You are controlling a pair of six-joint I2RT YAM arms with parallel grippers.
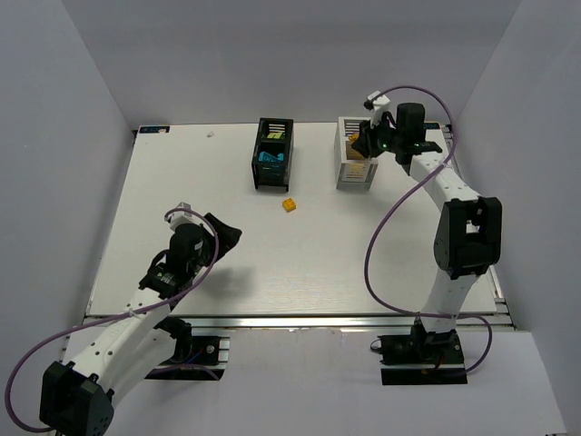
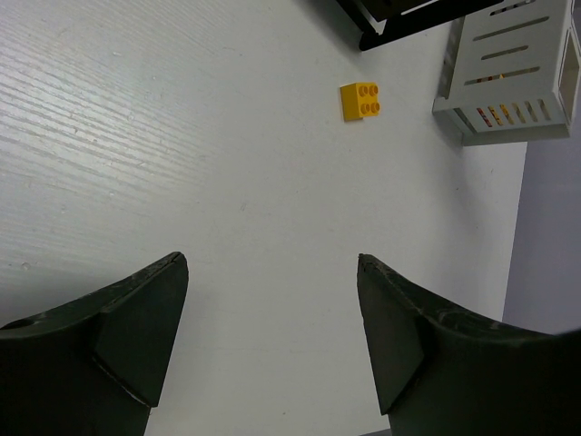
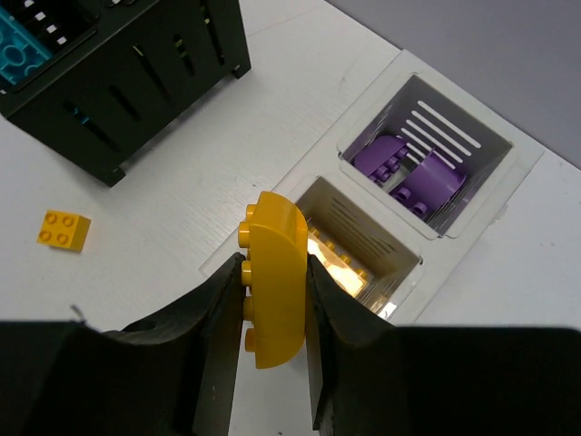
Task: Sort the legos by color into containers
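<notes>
Jaws clamped on 1 curved yellow brick (image 3: 275, 227) at right gripper (image 3: 272, 272), above white box (image 3: 508, 159) by far worktop (image 1: 300, 263) edge; spread wide at left gripper (image 2: 272, 263).

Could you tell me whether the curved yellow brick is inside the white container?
Out: the right gripper holds the curved yellow brick above the white container.

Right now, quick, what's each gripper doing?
Left gripper: open, holding nothing.
Right gripper: shut on a yellow lego.
</notes>
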